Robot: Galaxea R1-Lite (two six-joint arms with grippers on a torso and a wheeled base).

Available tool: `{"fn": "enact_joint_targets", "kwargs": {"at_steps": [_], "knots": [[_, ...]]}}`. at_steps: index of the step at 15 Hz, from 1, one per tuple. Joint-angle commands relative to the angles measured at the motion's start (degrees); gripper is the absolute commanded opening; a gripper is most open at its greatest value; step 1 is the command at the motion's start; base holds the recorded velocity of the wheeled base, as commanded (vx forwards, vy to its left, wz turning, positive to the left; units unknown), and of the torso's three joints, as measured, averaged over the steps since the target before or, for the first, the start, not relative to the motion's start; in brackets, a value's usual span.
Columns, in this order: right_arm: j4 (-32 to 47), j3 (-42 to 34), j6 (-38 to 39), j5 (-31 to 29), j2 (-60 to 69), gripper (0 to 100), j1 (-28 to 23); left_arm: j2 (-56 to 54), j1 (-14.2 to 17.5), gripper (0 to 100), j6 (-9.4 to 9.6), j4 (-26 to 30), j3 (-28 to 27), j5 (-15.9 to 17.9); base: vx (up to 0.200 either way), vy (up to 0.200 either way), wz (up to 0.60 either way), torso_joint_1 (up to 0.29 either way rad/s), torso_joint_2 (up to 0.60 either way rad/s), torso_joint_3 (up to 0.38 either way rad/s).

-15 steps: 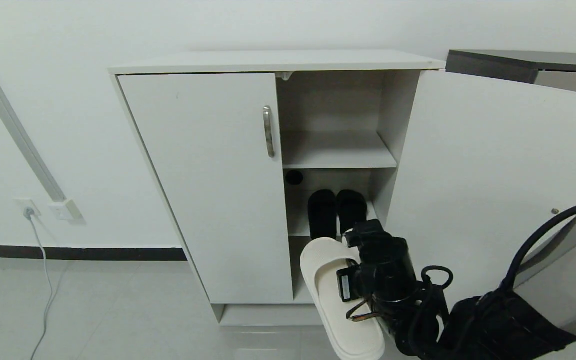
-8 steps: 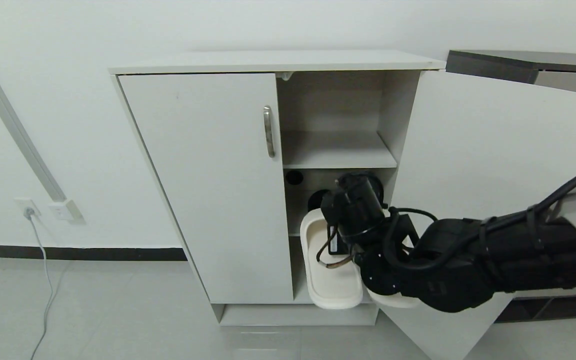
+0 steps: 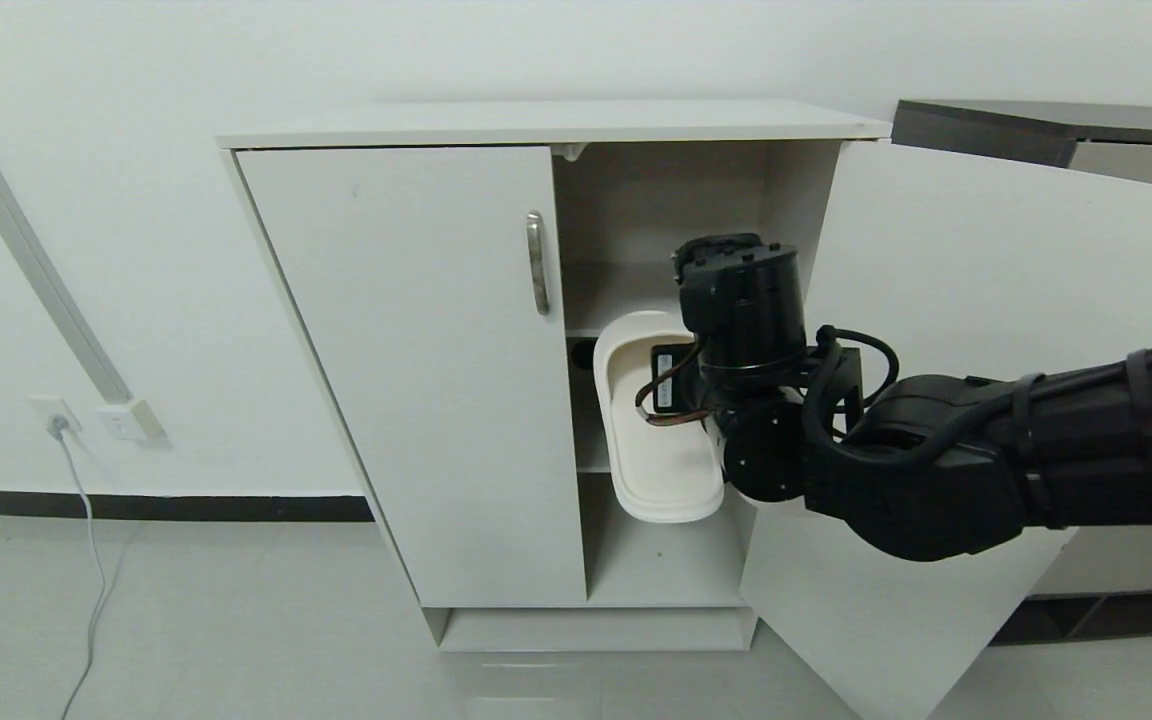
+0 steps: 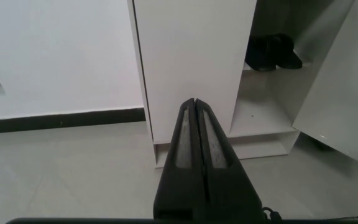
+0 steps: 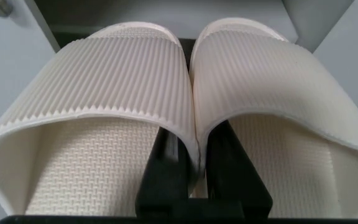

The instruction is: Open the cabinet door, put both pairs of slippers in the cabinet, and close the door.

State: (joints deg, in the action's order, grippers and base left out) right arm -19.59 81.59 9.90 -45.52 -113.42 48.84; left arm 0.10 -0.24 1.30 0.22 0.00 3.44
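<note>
The white cabinet (image 3: 406, 350) stands with its left door closed and its right door (image 3: 986, 300) swung open. My right gripper (image 5: 194, 163) is shut on the inner straps of the pair of white slippers (image 5: 123, 81), pinching both together. In the head view the white slippers (image 3: 656, 440) hang in front of the open compartment, their toes level with the upper shelf (image 3: 636, 300). The black slippers (image 4: 272, 53) lie side by side on the middle shelf. My left gripper (image 4: 194, 109) is shut on nothing, low over the floor before the closed door.
The left door's metal handle (image 3: 535, 262) is close beside the white slippers. A grey unit (image 3: 1056, 130) stands behind the open door. A wall socket with a cable (image 3: 56, 420) is at the far left. The bottom shelf (image 3: 656, 570) is bare.
My right arm has carried the white slippers up and forward, from low before the cabinet to the open compartment at the upper shelf's height. They now cover the black slippers in the head view.
</note>
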Motion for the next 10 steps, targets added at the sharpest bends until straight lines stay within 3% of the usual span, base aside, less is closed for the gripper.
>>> {"fn": "enact_joint_targets", "kwargs": {"at_steps": [1, 6, 10], "knots": [[-0.1, -0.03, -0.06, -0.01, 0.39, 0, -0.14, -0.01, -0.02, 0, 0.01, 0.04, 0.0, -0.01, 0.0, 0.0, 0.0, 0.0, 0.0, 0.0], [-0.1, -0.03, -0.14, 0.08, 0.22, 0, -0.14, -0.01, -0.02, 0, 0.01, 0.04, 0.0, -0.01, 0.0, 0.0, 0.0, 0.0, 0.0, 0.0], [-0.01, 0.15, -0.14, 0.08, 0.13, 0, -0.14, -0.01, -0.02, 0, 0.1, 0.04, 0.0, -0.01, 0.2, 0.0, 0.0, 0.0, 0.0, 0.002]]}}
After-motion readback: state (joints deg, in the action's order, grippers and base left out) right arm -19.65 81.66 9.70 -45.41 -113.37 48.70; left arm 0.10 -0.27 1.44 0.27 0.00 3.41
